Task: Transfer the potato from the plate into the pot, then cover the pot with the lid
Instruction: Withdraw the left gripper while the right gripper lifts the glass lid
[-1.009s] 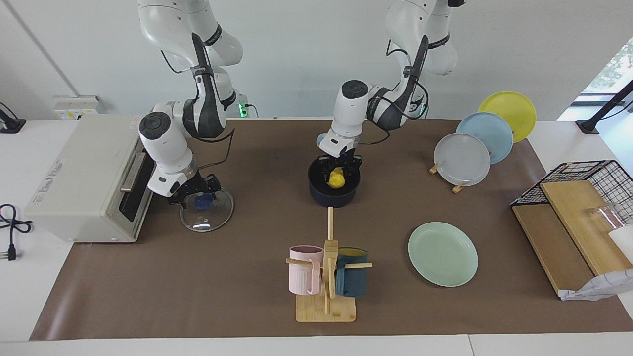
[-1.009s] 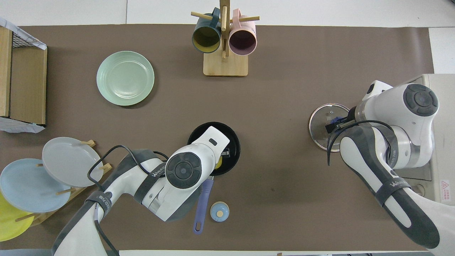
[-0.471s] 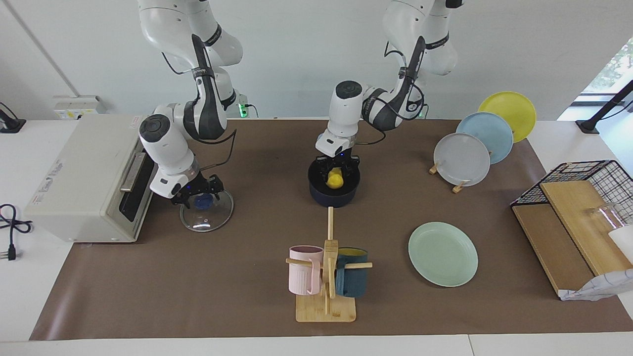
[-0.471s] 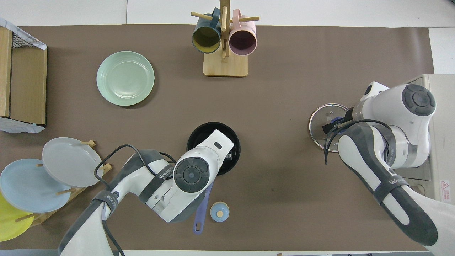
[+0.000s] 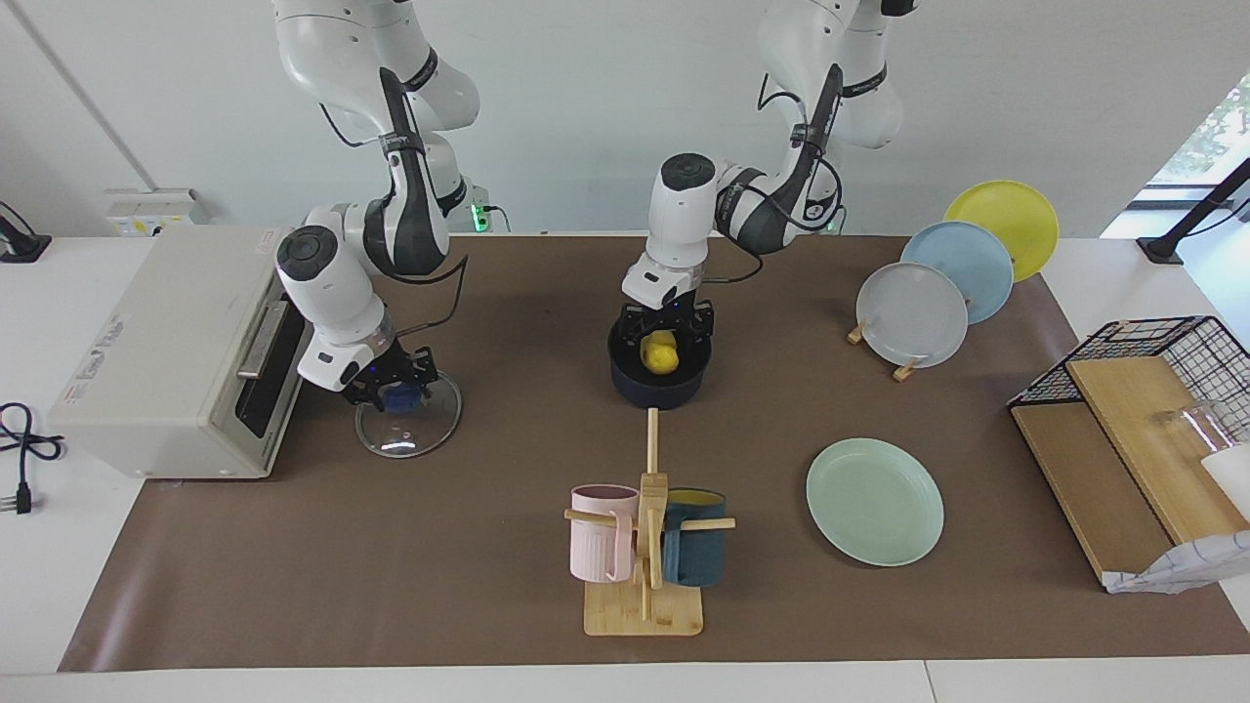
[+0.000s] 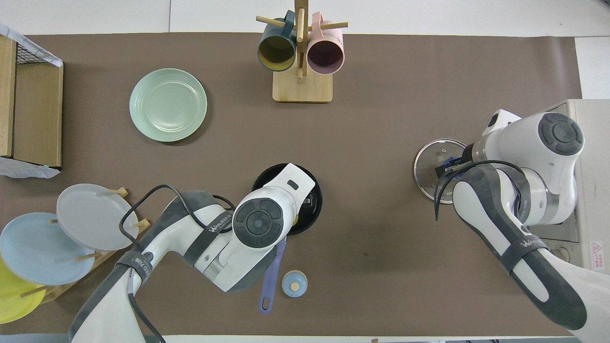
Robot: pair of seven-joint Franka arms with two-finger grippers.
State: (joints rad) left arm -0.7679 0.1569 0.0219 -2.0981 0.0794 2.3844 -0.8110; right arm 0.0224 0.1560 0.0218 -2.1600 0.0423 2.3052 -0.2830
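The yellow potato (image 5: 662,353) lies inside the dark blue pot (image 5: 656,389), near the middle of the table. My left gripper (image 5: 666,337) hangs just over it, open, with a finger on each side of the potato. From overhead the left arm covers most of the pot (image 6: 312,209), whose long handle (image 6: 271,281) points toward the robots. The glass lid (image 5: 415,430) rests flat on the table in front of the toaster oven. My right gripper (image 5: 391,392) is closing on its blue knob. The mint-green plate (image 5: 875,501) sits bare, farther from the robots than the pot.
A toaster oven (image 5: 166,351) stands at the right arm's end, close to the lid. A mug rack (image 5: 645,547) with two mugs is farther out than the pot. A plate stand (image 5: 913,314), a wire basket (image 5: 1133,430) and a small blue-topped dome (image 6: 294,283) are also on the table.
My left gripper has opened and let the potato go into the pot, lifting slightly. My right gripper has begun closing on the lid's knob.
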